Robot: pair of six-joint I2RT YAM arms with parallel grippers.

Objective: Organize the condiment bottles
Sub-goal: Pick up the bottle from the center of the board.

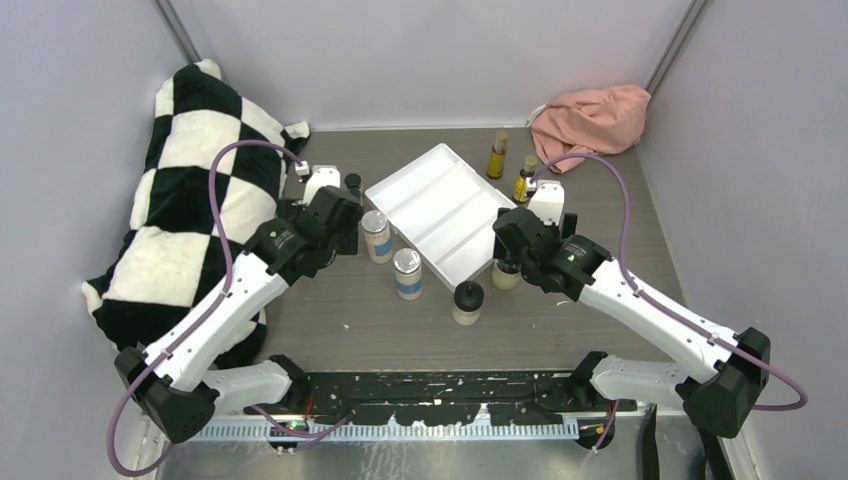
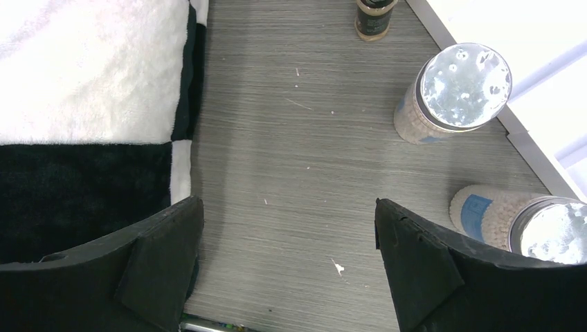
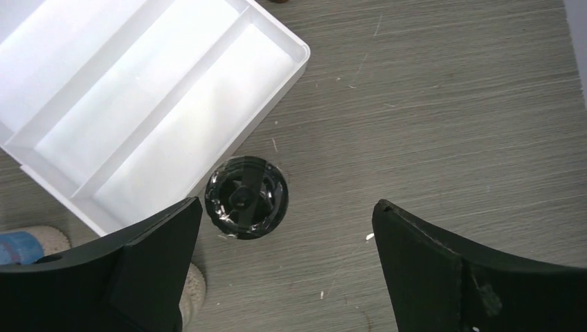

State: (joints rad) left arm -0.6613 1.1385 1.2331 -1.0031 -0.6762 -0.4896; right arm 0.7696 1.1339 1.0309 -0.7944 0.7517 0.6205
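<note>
Left gripper (image 2: 287,238) and right gripper (image 3: 284,238) show jaws released; the right hovers over a black-capped jar (image 3: 246,197), likely light, rigid and slick, best pinched below its cap.

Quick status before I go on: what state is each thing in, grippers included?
Left gripper: open, empty.
Right gripper: open, empty.
Tray: empty.
Silver jars: upright, lidded, outside tray.
Tan jars: upright, capped, outside tray.
Amber bottles: upright, outside tray.
Dark bottle: upright, capped, outside tray.
</note>
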